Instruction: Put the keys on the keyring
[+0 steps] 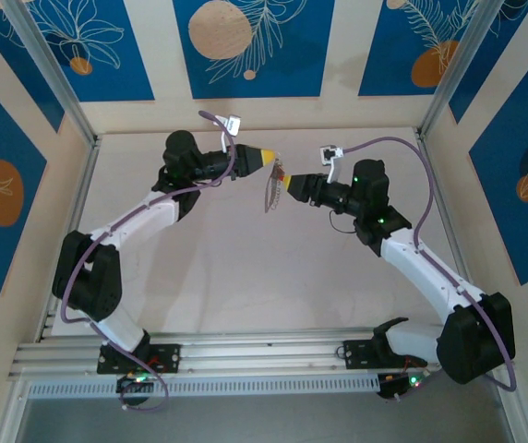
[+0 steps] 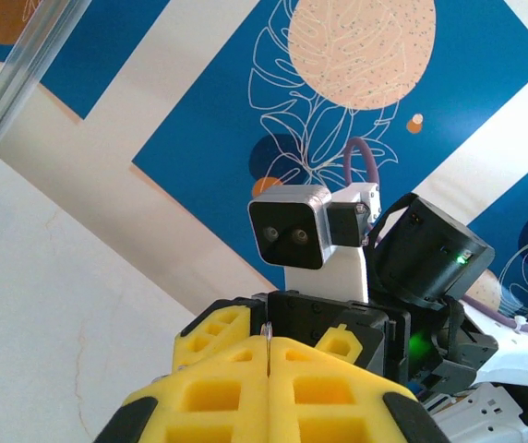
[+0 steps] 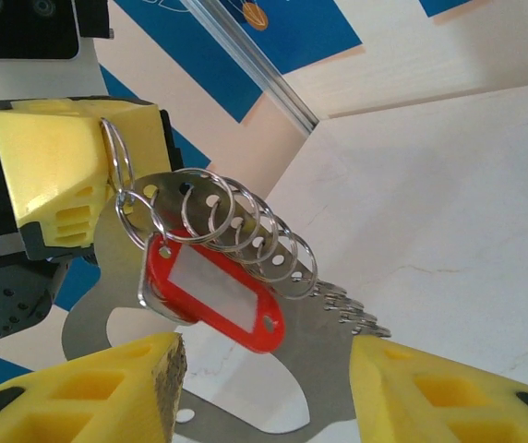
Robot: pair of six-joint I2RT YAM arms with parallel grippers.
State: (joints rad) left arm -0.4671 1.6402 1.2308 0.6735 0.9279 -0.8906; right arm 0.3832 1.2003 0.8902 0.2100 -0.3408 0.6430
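The left claw (image 2: 269,346) was squeezed shut on the keyring (image 3: 112,152), a thin, shiny grey wire loop. The wire was pinched in the crack between its soft yellow fingers (image 3: 61,152). That left the loop sticking out past the tips and hanging free in the air. I think it was held up like that so the other claw could reach it from the side.

Just below the left claw hung the keys (image 3: 242,231). They were flat, silver and hard, with round tops and a little hole in each. Small round rings went through holes along the edge of the grey metal piece behind the keys, all in a row like a fan. A red tag (image 3: 213,295) hung with them. It was smooth plastic with round corners and a white window. Behind them was a flat grey metal piece (image 3: 98,295), and I could not tell what it was.

The right claw (image 3: 266,349) was open and held nothing. Its two yellow foam fingers (image 3: 107,397) stood one on each side of the bunch, with the red tag just above the gap. The pale table (image 3: 449,185) lay well below both claws.
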